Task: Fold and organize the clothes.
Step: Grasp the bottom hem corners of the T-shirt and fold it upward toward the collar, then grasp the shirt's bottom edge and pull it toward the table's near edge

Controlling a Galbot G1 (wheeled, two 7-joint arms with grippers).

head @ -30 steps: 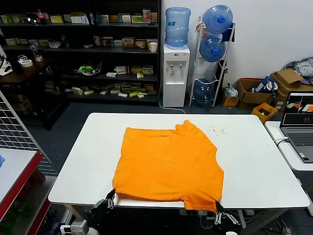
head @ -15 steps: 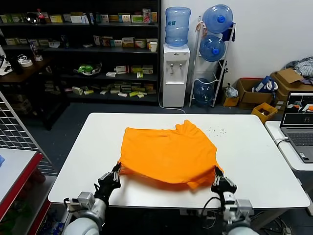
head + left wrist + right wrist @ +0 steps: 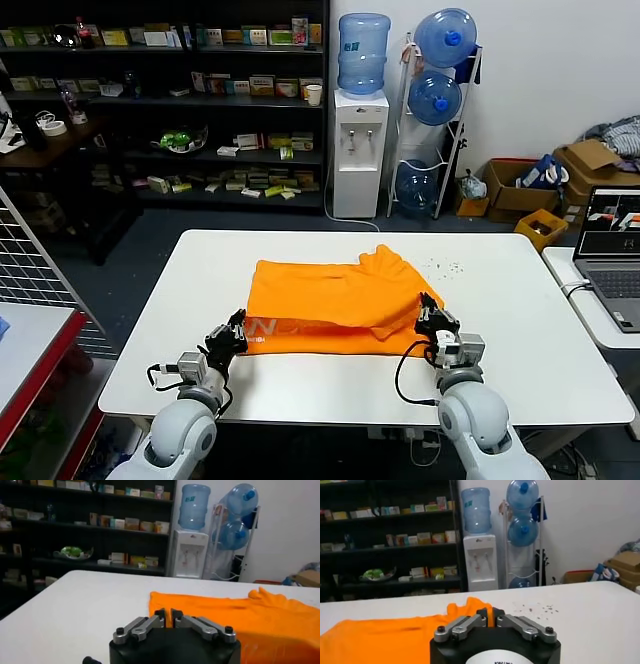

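Both our claws sit low over the white table (image 3: 520, 330), at the near corners of the folded orange T-shirt (image 3: 340, 300). Our left gripper (image 3: 236, 329) is at the shirt's near left corner, its fingers parted only a sliver; the left wrist view shows a thin gap between the tips and orange cloth in it. Our right gripper (image 3: 428, 315) is at the near right corner; its fingers stand nearly together, with orange showing in the gap, and we cannot tell whether they pinch the cloth. White lettering (image 3: 264, 331) shows on the shirt's near left edge. Behind the table stand a water dispenser (image 3: 358, 150), a rack of blue bottles (image 3: 438, 100) and dark shelves (image 3: 170, 100). A laptop (image 3: 612, 255) sits at far right.
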